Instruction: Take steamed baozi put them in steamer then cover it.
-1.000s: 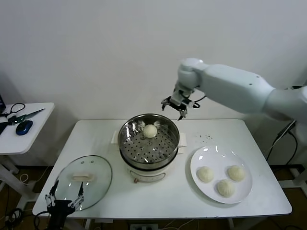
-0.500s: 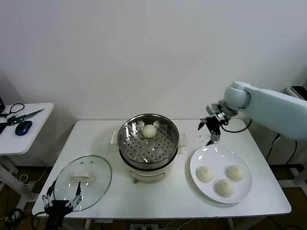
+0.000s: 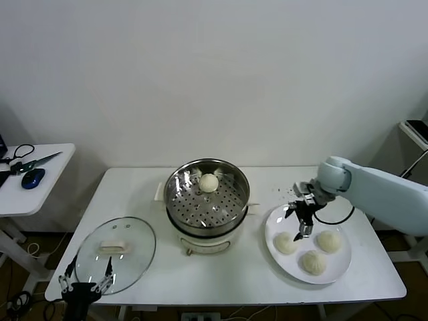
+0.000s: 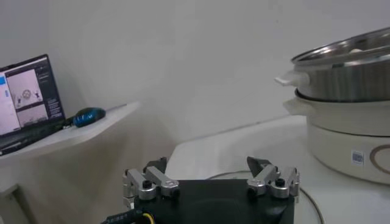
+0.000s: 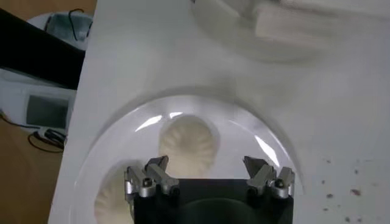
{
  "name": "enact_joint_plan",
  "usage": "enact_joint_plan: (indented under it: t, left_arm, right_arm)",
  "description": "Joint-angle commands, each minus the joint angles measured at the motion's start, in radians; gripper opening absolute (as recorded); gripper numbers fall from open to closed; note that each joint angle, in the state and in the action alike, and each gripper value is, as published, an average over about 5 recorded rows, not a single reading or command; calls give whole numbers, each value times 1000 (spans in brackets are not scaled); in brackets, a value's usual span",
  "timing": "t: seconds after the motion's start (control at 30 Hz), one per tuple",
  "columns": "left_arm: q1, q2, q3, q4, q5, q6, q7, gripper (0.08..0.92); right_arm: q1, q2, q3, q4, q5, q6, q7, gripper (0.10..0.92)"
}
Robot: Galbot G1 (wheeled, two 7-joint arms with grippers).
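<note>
One cream-white baozi (image 3: 209, 182) lies in the shiny steamer (image 3: 179, 204) on its white pot base. Three more baozi (image 3: 287, 243) lie on a white plate (image 3: 341, 264) at the right. My right gripper (image 3: 300, 219) is open and empty, just above the plate's left baozi, which shows between its fingers in the right wrist view (image 5: 187, 142). The glass cover (image 3: 114, 253) with its white handle lies flat on the table's front left. My left gripper (image 3: 85, 277) is open and empty, parked above the table's front left edge by the cover.
A small side table (image 3: 39, 175) at the far left holds scissors, a blue mouse (image 3: 33, 177) and a laptop (image 4: 27, 100). Dark specks (image 3: 286, 192) dot the table behind the plate. The steamer's rim (image 4: 344, 58) stands high beside my left gripper.
My right arm has swung from over the steamer's back rim to the right and down, to just above the plate's left baozi. The left arm has stayed parked.
</note>
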Motion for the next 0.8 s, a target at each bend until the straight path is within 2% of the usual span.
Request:
enact_joint_plan:
  t: [0.03, 0.47, 0.8]
  left_arm:
    - [4, 0, -1, 2, -1, -1, -2, 823]
    - [9, 0, -1, 11, -2, -8, -3, 823]
    - [8, 0, -1, 12, -1, -8, -4, 823]
  right_arm:
    - [-76, 18, 32, -9, -17, -21, 4, 823]
    - [-78, 38, 18, -36, -50, -8, 5, 820]
    - [-78, 44, 14, -43, -57, 1, 5, 724]
